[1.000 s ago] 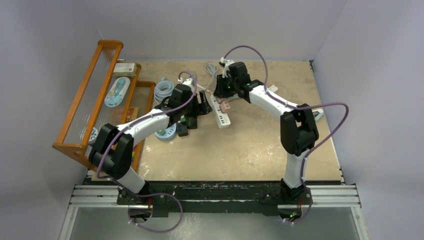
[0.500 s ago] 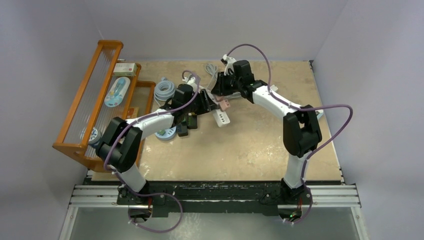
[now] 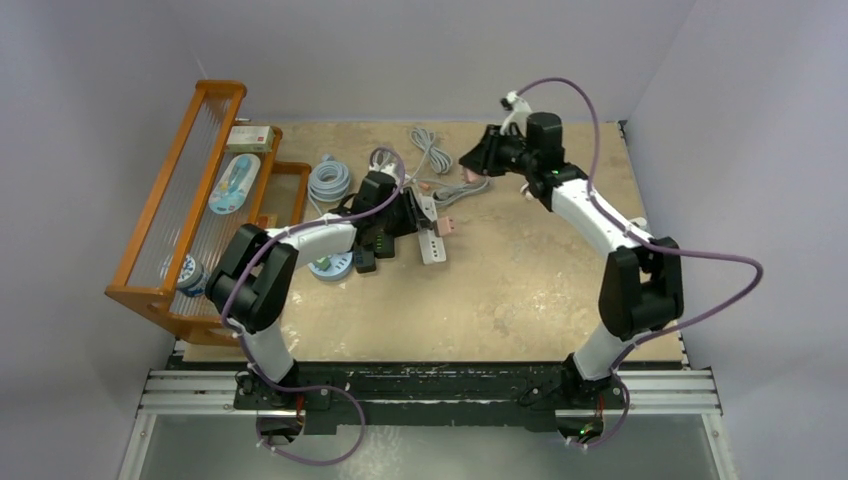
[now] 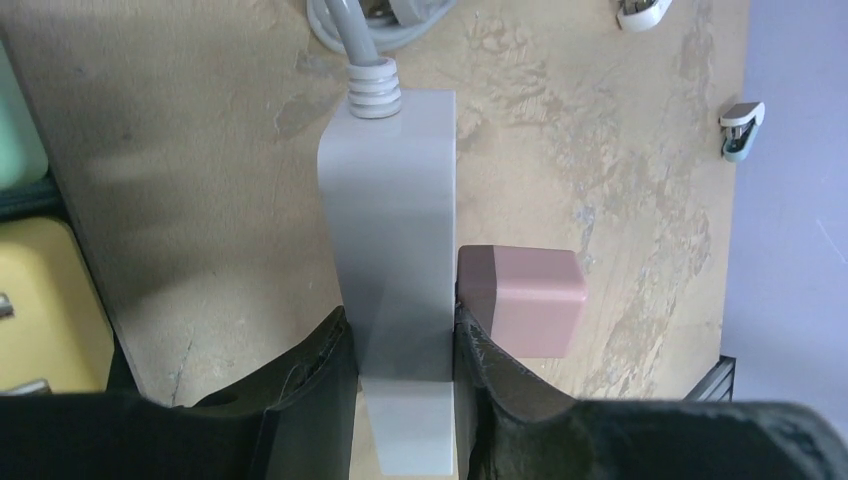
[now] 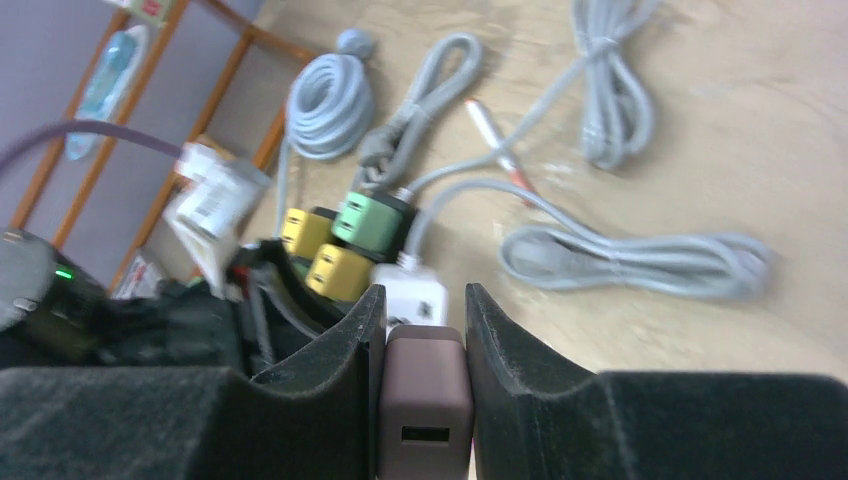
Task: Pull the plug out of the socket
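Only the right wrist view shows what the right gripper [image 5: 424,305] carries. A mauve plug [image 5: 425,395] is clamped between its two fingers, with a small slot in the face turned to the camera. From above, that gripper is seen near the middle of the far edge, held above the table and well apart from the power strip [image 3: 432,240]. The overhead view gives little more of the plug than a pinkish spot at the fingertips.

The left wrist view shows the hold on the strip. The left gripper [image 4: 400,335] is closed across the strip's width, with one finger pressed against each long side. A pink plug [image 4: 520,300] is seen touching the strip's right side, just ahead of the right-hand finger. From above, the same pink block can be made out on the strip's right.

The strip lies left of the table's centre, toward the far edge. Its long axis runs roughly from far edge to near edge, and the cord end points toward the far edge. In the right wrist view that cord end appears as a white block beyond the fingers. Green [image 5: 372,220] and yellow blocks [image 5: 303,230] are seen beside it, though the picture is blurred. Coiled grey cables [image 5: 640,262] are spread toward the far edge.
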You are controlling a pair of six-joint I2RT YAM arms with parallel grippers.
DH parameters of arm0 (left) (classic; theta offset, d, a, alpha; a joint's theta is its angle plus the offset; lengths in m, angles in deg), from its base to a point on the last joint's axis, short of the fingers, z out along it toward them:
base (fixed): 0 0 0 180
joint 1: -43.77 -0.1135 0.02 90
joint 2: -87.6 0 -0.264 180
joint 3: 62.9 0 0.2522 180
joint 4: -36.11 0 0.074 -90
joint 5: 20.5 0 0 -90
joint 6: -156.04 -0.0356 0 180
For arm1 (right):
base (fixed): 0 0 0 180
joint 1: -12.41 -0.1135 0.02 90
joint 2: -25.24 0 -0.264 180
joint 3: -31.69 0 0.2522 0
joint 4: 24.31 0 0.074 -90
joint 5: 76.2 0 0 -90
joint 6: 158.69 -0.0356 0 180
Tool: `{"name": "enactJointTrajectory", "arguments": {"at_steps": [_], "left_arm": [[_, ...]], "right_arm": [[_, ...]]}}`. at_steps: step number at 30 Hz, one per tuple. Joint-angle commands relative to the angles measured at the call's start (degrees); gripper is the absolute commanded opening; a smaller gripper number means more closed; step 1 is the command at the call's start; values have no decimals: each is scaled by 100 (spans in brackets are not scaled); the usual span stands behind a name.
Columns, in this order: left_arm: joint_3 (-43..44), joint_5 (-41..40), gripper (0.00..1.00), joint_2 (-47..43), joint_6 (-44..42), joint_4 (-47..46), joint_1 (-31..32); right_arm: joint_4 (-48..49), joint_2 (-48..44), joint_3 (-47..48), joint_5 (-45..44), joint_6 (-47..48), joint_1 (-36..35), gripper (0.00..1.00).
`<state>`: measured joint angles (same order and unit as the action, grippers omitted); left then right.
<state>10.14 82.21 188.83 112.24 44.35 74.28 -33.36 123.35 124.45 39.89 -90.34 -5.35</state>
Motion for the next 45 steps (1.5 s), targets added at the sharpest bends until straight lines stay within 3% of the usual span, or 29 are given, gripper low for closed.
{"name": "enactJointTrajectory", "arguments": {"at_steps": [1,7,14,16,20,21,23,33,45], "left_arm": [[600,-86,0,-5,-154,-187,-41],[868,-11,0,112,-269,-29,-126],[891,8,0,195,-261,-18,-141],[904,-97,0,196,-338,61,-141],[946,-311,0,196,-464,252,-140],[953,-328,0,192,-470,273,-141],[974,-348,0,208,-484,294,-141],[1012,-261,0,279,-453,232,-137],[987,-275,0,145,-471,181,-132]], "right_arm": [[326,-410,-1114,-82,-106,550,0],[607,-448,-2533,23,-52,930,0],[1478,-19,-3085,551,-342,1061,0],[1674,184,-3076,703,-408,1127,9],[1728,412,-2776,554,-319,1143,64],[1762,362,-2711,452,-296,1126,74],[1747,147,-2556,329,-212,1056,83],[1390,-188,-1657,406,423,214,86],[1081,613,-1191,829,471,-170,70]]}}
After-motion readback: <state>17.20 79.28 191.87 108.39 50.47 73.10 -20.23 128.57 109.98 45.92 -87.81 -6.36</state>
